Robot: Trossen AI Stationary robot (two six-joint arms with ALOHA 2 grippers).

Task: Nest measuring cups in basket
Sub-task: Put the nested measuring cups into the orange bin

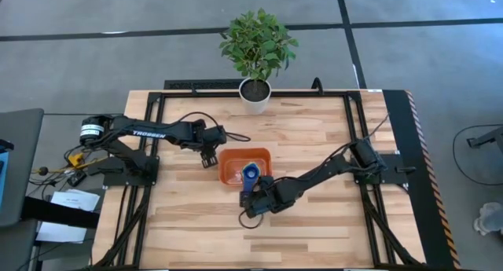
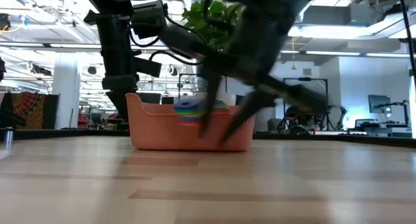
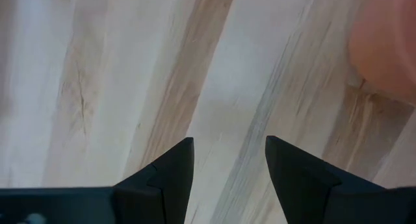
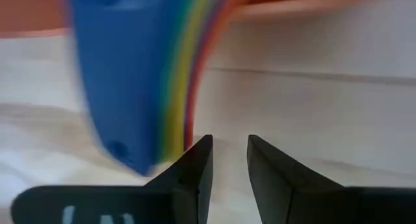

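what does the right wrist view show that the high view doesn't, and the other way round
Only the right wrist view shows the nested cup handles fanned edge on: dark blue on top, with yellow, orange and red edges beneath, jutting past the basket's rim over the table. It also shows the right tool open, empty, beside the handles.

Only the high view shows the whole table, the potted plant, and the left tool waiting by the basket's left side.

Both show the orange basket and the blue stack.
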